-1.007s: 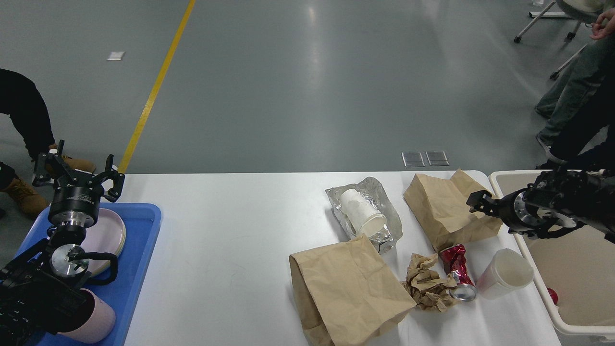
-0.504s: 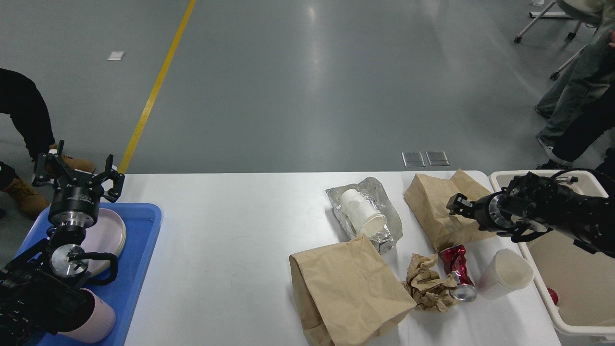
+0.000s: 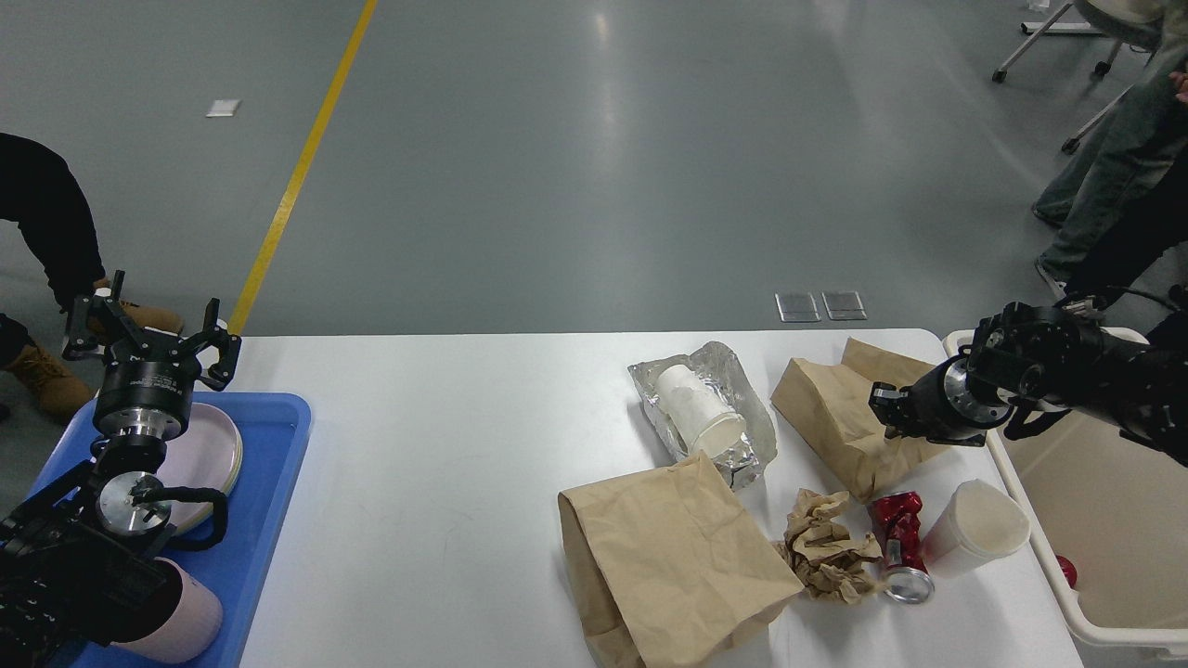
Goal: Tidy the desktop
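The white desktop point(image 3: 436, 436) carries litter on its right half. A small brown paper bag point(image 3: 831, 417) lies at the back right. My right gripper point(image 3: 886, 408) touches its right side; it is dark and end-on, so I cannot tell its fingers apart. In front lie a crushed red can point(image 3: 900, 543), a crumpled brown paper point(image 3: 821, 547), a standing white cup point(image 3: 974, 529), a large brown paper bag point(image 3: 668, 557), and a white paper cup point(image 3: 701, 417) on foil. My left gripper point(image 3: 153, 329) is open and empty above the blue tray point(image 3: 269, 492).
The blue tray holds pink plates point(image 3: 209, 455) and a pink cup point(image 3: 181, 617). A cream-white bin point(image 3: 1104, 636) stands off the table's right edge with a red item point(image 3: 1067, 571) inside. People stand at the far right point(image 3: 1104, 204) and far left point(image 3: 46, 223).
My right gripper moved left from over the bin onto the small brown bag, which shifted left and crumpled. The red can slid forward and right. The left arm has not moved.
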{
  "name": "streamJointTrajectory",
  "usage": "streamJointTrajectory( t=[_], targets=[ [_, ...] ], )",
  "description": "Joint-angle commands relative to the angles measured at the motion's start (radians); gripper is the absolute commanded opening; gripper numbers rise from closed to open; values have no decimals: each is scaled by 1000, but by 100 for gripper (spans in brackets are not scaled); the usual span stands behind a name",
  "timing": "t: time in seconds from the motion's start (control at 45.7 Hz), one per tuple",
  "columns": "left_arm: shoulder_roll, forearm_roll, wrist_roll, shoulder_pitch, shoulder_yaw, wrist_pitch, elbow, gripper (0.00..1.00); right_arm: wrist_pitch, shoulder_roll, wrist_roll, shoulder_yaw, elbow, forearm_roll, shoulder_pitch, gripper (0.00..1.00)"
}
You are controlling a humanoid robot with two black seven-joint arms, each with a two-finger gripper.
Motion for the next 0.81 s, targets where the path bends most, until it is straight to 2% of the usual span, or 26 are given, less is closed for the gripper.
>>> streamJointTrajectory(
  t=[0.0, 0.197, 0.372, 0.525, 0.679, 0.788],
  targets=[
    [0, 0, -1, 0, 0, 0, 0, 96, 21, -4, 0, -5, -1, 0, 29, 0],
    [0, 0, -1, 0, 0, 0, 0, 96, 29, -5, -2, -5, -2, -26, 64, 0],
    [0, 0, -1, 0, 0, 0, -1, 96, 107, -53, -2, -11, 8, -32, 174, 0],
    [0, 0, -1, 0, 0, 0, 0, 96, 269, -120, 0, -72, 42, -71, 337, 0],
    [0, 0, -1, 0, 0, 0, -1, 96, 472, -163, 1, -214, 108, -97, 568, 0],
    [0, 0, 0, 0, 0, 0, 0, 96, 473, -169, 1, -320, 119, -109, 728, 0]
  ],
)
